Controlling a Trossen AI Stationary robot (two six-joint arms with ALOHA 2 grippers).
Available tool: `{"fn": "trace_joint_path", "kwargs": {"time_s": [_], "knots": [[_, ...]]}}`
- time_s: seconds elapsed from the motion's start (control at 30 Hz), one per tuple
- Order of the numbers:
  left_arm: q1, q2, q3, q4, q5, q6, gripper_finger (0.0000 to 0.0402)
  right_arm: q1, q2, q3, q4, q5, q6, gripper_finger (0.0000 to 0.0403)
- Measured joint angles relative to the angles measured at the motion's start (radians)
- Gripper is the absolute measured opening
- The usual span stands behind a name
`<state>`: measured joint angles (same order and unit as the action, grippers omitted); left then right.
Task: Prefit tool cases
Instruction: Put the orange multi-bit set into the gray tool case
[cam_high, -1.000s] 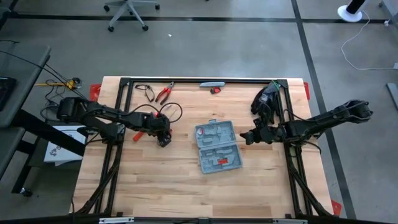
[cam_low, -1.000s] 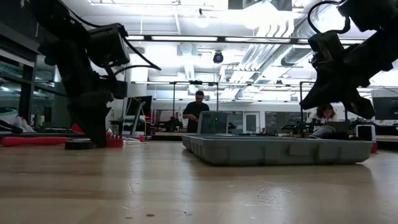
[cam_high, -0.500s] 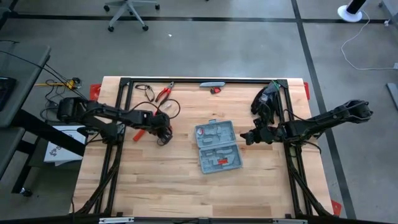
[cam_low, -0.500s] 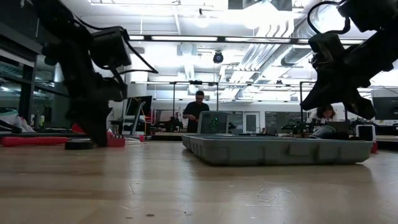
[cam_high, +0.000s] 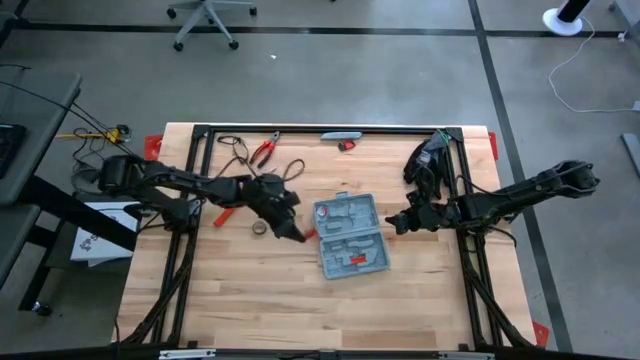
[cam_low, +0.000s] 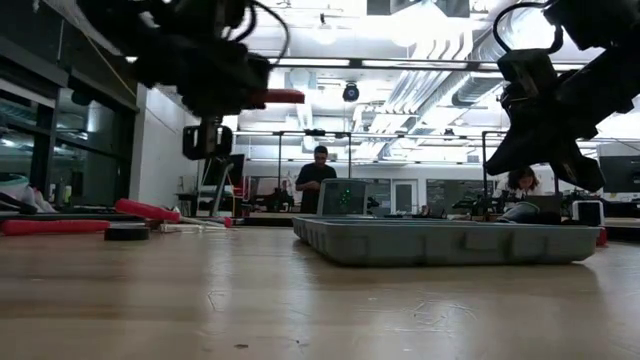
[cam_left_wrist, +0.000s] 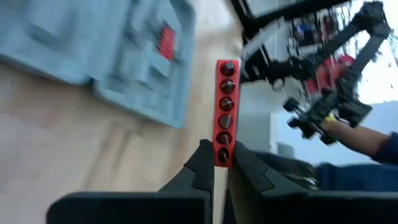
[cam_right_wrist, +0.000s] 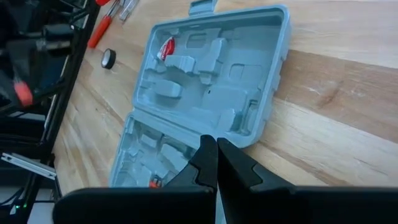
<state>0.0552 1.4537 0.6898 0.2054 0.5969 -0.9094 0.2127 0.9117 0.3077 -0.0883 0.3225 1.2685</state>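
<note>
Compared with the frame one second earlier, the left end effector has left the counter's left-centre area and now sits just left of the flat rectangular grey-blue plastic tool case, raised off the surface in the low view. Its fingers are closed on a narrow red plastic bit holder strip carrying a row of dark bits; the strip projects forward from between them, clear of the wooden counter.

Tool case: lies open and flat at the centre of the high view, moulded grey interior facing up, small handle tab on its upper edge. A small red item sits in a recess of the half nearer the bottom of the frame. In the low view the case occupies the centre-right, resting on the counter.

Right end effector: hovers just right of the case, above the surface, fingers pressed together and holding nothing.

A small dark ring lies on the counter left of the left end effector. Red-handled pliers lie near the upper edge of the counter, well apart from the case.
</note>
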Motion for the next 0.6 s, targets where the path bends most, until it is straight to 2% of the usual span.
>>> {"fn": "trace_joint_path", "kwargs": {"time_s": [0.17, 0.33, 0.5, 0.6], "knots": [[-0.046, 0.192, 0.172, -0.018, 0.087, -0.061, 0.0013, 0.000, 0.014, 0.000, 0.007, -0.008, -0.011, 0.0000], [-0.066, 0.379, 0.336, -0.032, 0.165, -0.188, 0.0013, 0.000, 0.031, 0.000, 0.012, -0.047, -0.011, 0.0000], [-0.066, 0.487, 0.411, -0.028, 0.210, -0.303, 0.0014, 0.026, 0.032, 0.004, 0.104, -0.009, -0.055, 0.0000], [-0.069, 0.520, 0.420, -0.028, 0.219, -0.340, 0.0015, 0.065, 0.069, 0.074, 0.079, 0.029, -0.096, 0.0000]]}}
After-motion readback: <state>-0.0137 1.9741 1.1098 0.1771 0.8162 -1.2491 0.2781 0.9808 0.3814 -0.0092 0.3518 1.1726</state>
